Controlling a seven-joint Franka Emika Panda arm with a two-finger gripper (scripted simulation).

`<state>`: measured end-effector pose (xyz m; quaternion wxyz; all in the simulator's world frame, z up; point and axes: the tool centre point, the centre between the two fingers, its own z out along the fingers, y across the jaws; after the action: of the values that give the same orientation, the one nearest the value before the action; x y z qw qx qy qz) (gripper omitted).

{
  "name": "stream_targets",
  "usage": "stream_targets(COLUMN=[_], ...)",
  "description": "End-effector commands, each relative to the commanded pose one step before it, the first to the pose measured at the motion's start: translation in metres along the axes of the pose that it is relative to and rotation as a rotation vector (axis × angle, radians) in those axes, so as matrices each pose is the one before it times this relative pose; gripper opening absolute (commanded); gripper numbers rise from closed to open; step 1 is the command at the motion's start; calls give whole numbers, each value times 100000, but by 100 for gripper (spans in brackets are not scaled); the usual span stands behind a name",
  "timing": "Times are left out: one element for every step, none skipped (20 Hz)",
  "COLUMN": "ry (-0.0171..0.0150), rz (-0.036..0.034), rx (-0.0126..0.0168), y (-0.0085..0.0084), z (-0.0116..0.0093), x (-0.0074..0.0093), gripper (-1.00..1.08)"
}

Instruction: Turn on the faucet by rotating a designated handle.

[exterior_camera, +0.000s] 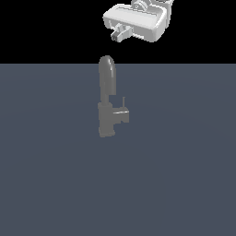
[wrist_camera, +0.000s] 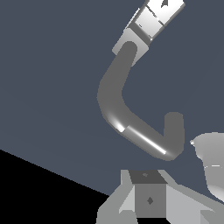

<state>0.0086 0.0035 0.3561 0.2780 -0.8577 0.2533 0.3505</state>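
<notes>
In the exterior view the gripper (exterior_camera: 120, 35) is hanging at the top of the frame, above the faucet (exterior_camera: 109, 99) and slightly toward the exterior view's right, well apart from it and touching nothing; only its white body and one short finger stub are showing, so I cannot tell whether the jaws are parted or closed. The faucet is standing upright near the middle of the dark blue-grey floor (exterior_camera: 46, 184), matte grey all over, with a tall round-topped spout rising from a squarish blocky base. The handle (exterior_camera: 122, 110) is sticking out of the base toward the exterior view's right as a short stub, and a thin pin is standing upright on it, far smaller than the spout. In the wrist view the faucet (wrist_camera: 127, 113) is appearing as a thick curved grey tube with a bright highlight running along one bend, ending at one side in a pale blocky part and at the other in a short rounded end. The gripper (wrist_camera: 148, 199) is showing at the frame's edge as pale grey angular surfaces around a darker block, and the finger spacing is again not readable. The handle cannot be made out with confidence here.
</notes>
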Motion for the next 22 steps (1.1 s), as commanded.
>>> stream_targets(ry=[-4083, -1623, -1635, -1649, -1664, -1678, -1694, -1711, -1729, -1748, -1769, -1791, -1815, -1841, -1869, -1901, -1935, -1935, -1890, -1842, -1786, -1720], rz=[3333, 1359, 1371, 1384, 1397, 1411, 1427, 1443, 1460, 1480, 1500, 1522, 1545, 1572, 1600, 1632, 1666, 1672, 1638, 1603, 1560, 1508], rx=[3356, 1349, 1360, 1373, 1386, 1400, 1415, 1431, 1448, 1466, 1485, 1507, 1529, 1553, 1580, 1610, 1642, 1646, 1611, 1574, 1530, 1477], y=[-102, -45, -46, -46, -46, -47, -48, -49, -49, -50, -52, -53, -54, -56, -57, -59, -61, -62, -62, -62, -61, -60], z=[88, 32, 32, 31, 31, 31, 31, 31, 31, 31, 31, 31, 32, 32, 33, 34, 35, 35, 36, 36, 36, 35], x=[1664, 669, 673, 678, 684, 690, 696, 703, 710, 718, 727, 736, 746, 758, 770, 784, 800, 802, 784, 767, 746, 721], gripper=[-100, -100, -100, -100, -100, -100, -100, -100, -100, -100, -100, -100, -100, -100, -100, -100, -100, -100, -100, -100, -100, -100])
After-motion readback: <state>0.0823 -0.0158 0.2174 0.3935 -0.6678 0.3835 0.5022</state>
